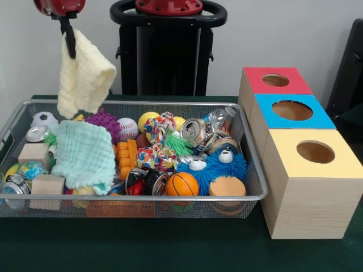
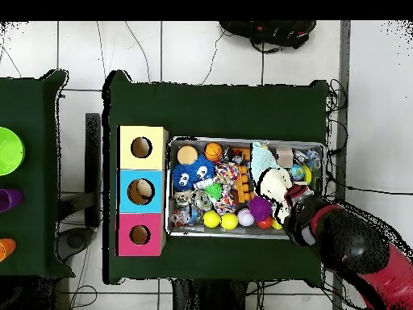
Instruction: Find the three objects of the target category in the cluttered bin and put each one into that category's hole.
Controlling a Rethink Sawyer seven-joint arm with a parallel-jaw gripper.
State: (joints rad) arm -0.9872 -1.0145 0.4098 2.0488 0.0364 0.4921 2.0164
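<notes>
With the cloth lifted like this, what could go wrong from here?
1. The gripper pinches the pale yellow waffle-weave cloth by one top edge only, so it may slip free during the carry.
2. The cloth hangs wide and loose, while the round holes in the red-topped, blue-topped and yellow-topped wooden boxes are small; it could drape over a rim.

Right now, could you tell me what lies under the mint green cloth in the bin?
The mint green cloth drapes over toys in the wire bin; a spiky green tuft and a yellow toy poke out. Whatever lies beneath is covered.
</notes>
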